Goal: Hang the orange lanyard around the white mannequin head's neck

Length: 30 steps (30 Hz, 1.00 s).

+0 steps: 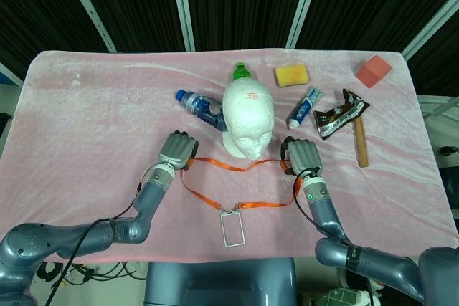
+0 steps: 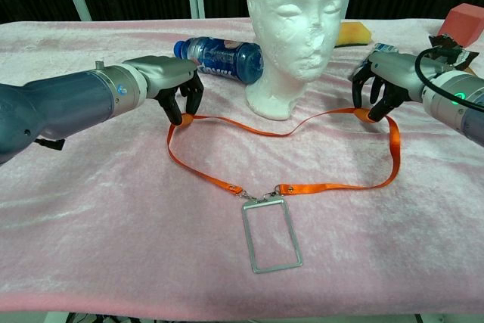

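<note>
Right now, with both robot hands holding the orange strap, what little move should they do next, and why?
Probably lift both hands together. The left hand and right hand each pinch the orange lanyard low at the table, and its strap lies in front of the white mannequin head, so it must rise above the head before it can go over.

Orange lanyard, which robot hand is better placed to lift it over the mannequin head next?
Neither alone: the left robot hand and right robot hand each pinch one side of the orange lanyard, flanking the mannequin head, so both should likely lift together.
</note>
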{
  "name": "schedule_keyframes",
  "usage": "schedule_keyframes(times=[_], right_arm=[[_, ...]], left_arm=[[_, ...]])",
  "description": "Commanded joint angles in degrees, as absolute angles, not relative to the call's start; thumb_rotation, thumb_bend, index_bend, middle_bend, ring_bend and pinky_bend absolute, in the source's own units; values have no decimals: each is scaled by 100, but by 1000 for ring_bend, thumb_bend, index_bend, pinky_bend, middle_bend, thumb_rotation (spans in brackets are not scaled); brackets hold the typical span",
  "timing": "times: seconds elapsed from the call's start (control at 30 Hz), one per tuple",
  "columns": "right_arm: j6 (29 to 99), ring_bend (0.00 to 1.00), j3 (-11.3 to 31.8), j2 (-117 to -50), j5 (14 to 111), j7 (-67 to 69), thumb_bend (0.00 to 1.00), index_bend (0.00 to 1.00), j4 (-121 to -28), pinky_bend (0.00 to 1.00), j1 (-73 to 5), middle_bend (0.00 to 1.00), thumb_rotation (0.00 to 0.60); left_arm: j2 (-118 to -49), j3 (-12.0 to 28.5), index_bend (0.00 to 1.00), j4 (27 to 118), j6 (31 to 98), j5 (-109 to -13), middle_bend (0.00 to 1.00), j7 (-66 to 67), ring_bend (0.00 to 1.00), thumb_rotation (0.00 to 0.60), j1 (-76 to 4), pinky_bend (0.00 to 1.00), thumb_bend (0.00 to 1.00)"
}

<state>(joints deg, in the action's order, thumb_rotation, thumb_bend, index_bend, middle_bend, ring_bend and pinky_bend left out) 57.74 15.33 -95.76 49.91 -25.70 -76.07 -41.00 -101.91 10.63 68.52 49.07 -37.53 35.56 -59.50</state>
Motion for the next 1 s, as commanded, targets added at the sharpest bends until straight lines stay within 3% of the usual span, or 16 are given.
schedule_keyframes(times=[0.03,1.0], right_arm=[[5761,388,1523,-9565,4995,-2564,487,744,-7622,350,-4099,314,600],[6575,388,1299,-8303,6231,-1480,489,766,-9569,350,-3287,315,600]], left_arm=[[-10177,1078,648,6877,4874,-3805,450,3481,243,600,-5926,255,481],[-8517,1072,656,8651,4897,-5920,452,1097,243,600,-4965,255,478]])
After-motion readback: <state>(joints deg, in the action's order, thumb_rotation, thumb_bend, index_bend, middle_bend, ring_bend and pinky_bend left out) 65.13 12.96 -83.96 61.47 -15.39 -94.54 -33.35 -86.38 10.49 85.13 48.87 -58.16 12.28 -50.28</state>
